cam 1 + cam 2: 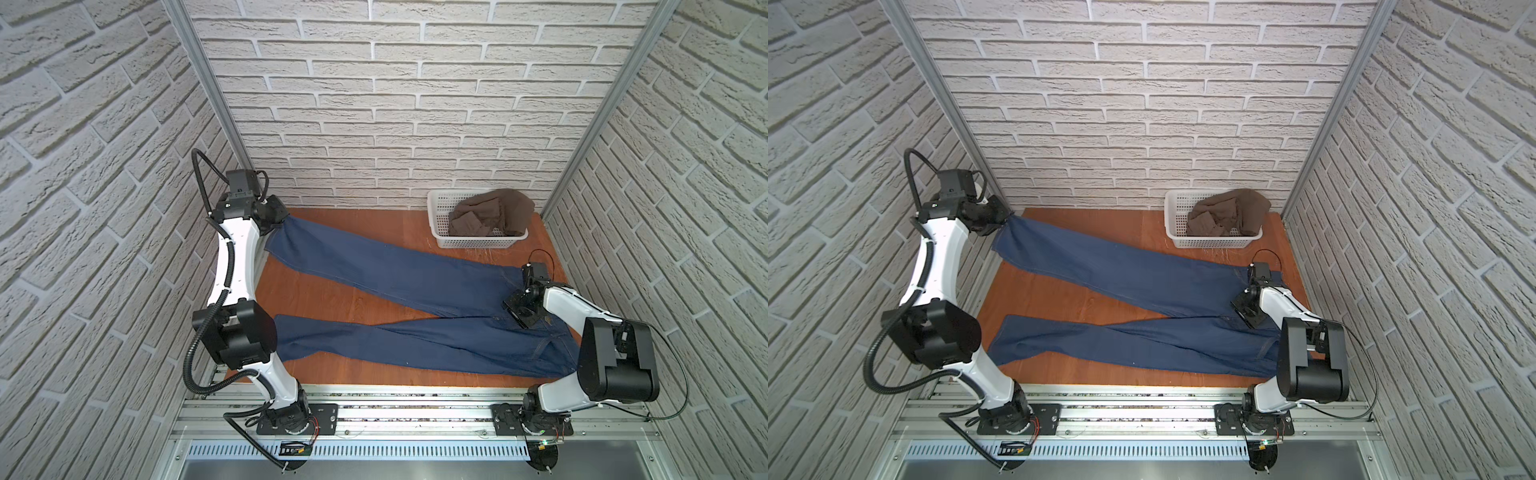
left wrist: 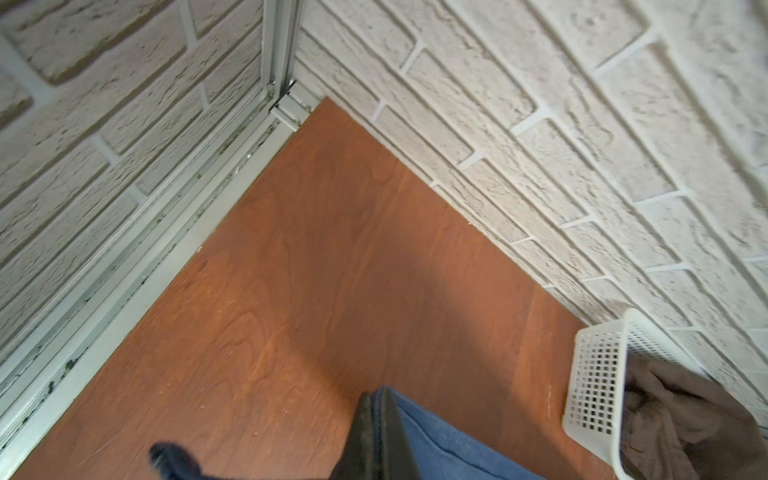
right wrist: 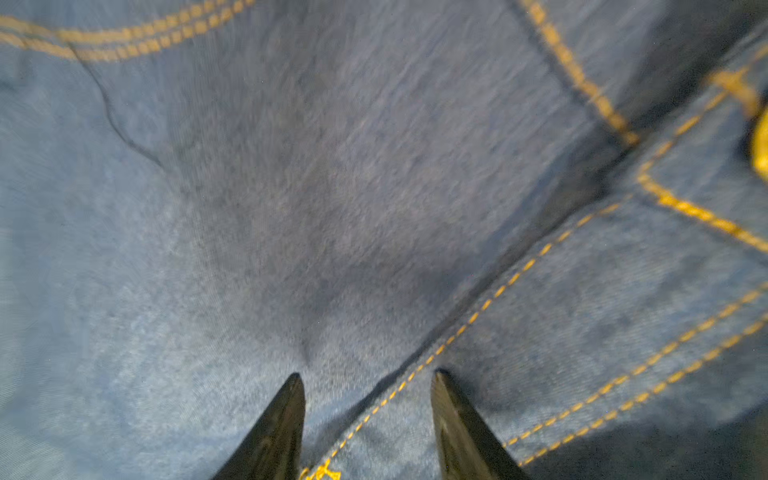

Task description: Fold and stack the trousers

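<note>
Two legs of the trousers (image 1: pixel 395 270) (image 1: pixel 1121 270) splay across the worktop (image 1: pixel 332 299) in both top views, waist at the right edge. The left gripper (image 1: pixel 283 218) (image 1: pixel 1004 218) pinches the far leg's hem at the back left corner, and the right gripper (image 1: pixel 519 318) (image 1: pixel 1250 318) hangs over the waist. The left wrist view shows the left gripper (image 2: pixel 376 415) clenched on blue hem. The right wrist view shows the right gripper (image 3: pixel 368 399) with jaws parted over stitched denim, grasping nothing.

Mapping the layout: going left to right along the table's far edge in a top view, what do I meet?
Left gripper → trousers, leg end clamped in that gripper → basket holding brown cloth.
</note>
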Robot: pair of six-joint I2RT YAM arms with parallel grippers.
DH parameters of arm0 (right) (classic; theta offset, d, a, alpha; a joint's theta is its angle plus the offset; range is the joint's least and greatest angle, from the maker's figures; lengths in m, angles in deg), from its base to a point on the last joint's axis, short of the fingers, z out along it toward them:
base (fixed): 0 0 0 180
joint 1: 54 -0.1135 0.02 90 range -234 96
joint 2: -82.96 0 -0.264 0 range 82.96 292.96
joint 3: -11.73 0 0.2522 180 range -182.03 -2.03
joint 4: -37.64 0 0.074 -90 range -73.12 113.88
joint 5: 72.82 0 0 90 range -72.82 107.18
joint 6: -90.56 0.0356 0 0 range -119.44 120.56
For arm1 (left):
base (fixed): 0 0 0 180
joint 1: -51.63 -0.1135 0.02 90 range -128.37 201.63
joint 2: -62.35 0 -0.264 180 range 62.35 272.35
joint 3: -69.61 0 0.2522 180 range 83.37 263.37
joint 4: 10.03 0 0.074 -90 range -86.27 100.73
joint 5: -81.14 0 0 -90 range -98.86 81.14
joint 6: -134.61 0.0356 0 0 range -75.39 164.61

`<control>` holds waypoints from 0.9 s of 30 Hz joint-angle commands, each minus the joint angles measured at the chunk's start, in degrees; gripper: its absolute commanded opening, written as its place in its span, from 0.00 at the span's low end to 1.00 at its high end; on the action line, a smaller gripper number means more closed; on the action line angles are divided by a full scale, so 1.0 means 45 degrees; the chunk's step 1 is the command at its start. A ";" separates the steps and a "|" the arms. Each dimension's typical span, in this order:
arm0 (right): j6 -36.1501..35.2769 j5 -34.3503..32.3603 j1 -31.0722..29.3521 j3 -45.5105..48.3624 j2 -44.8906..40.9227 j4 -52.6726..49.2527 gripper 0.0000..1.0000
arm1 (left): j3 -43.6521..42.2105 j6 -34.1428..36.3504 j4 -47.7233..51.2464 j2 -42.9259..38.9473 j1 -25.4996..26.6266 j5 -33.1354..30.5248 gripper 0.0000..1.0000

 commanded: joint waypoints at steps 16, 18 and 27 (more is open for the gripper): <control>-0.1440 -0.1113 0.0453 -0.3965 0.0693 -0.0340 0.54 | 0.0519 0.0053 0.0388 0.1839 -0.0969 -0.0461 0.00; -0.1429 -0.1192 0.0760 -0.4472 0.1270 -0.0207 0.55 | 0.0211 -0.0002 0.0152 0.1749 -0.0973 -0.0418 0.00; -0.2094 -0.0671 0.2318 -0.5839 0.3657 0.0801 0.56 | -0.0869 -0.0158 -0.0324 0.1386 -0.0973 -0.0168 0.00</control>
